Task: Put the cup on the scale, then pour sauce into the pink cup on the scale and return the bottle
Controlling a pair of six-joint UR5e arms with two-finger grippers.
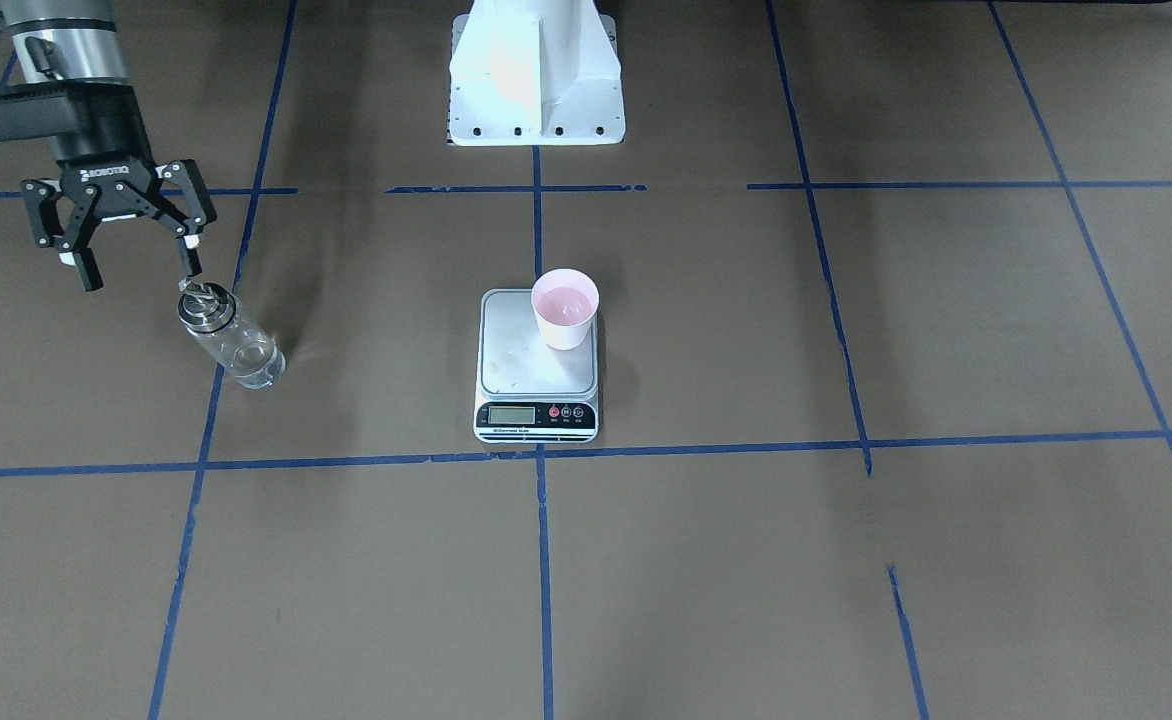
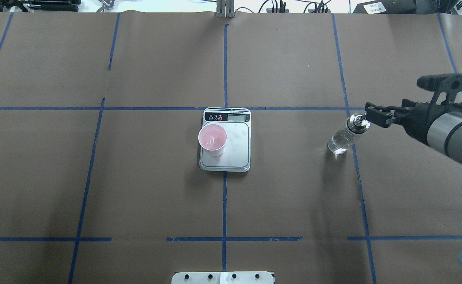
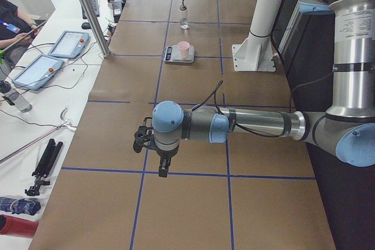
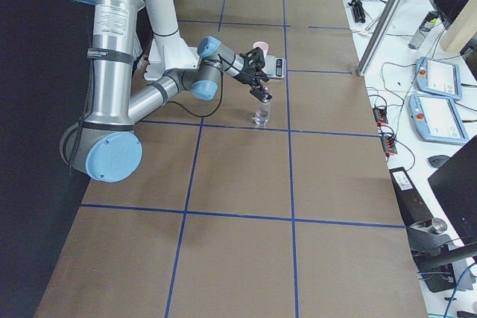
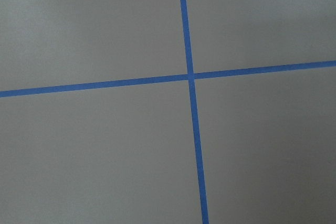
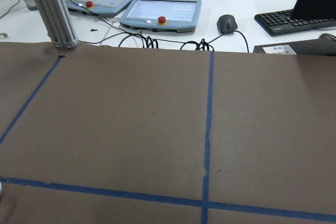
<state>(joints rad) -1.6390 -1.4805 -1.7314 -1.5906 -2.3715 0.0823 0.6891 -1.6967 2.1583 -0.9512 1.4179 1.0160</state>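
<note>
The bottle (image 1: pixel 234 345) stood upright on the brown paper (image 1: pixel 846 560) at the left of the front view, well apart from the scale (image 1: pixel 526 355) in the middle of the frame. The right gripper (image 1: pixel 141 272) hung just over it with its fingers spread wide and holding nothing. One fingertip (image 1: pixel 190 268) was so near the silver cap that I couldn't say whether it touched.

The cup (image 1: pixel 565 308) sat on the scale's platform, crowded toward the platform's upper right corner in that view. Something wet gleamed inside, so I'd judge the pour done and the bottle set back.

That bottle was glass: rigid, smooth, probably slippery, and it would break if dropped. The sauce (image 1: pixel 254 368) lay low in it, so its weight sat near the base. I'd take hold round the straight body below the cap, not on the shiny spout. The cup looked light and thin-walled, easy to crush or tip, and best left alone.

The scale's display (image 1: pixel 511 414) was too small to read, and the level in the cup was hard to make out. The left gripper (image 3: pixel 151 153) showed only in the side view, high over the paper, and I couldn't tell whether it was parted or closed. Its wrist view gave only paper and blue tape (image 5: pixel 190 75). The right wrist view showed neither fingers nor bottle.
</note>
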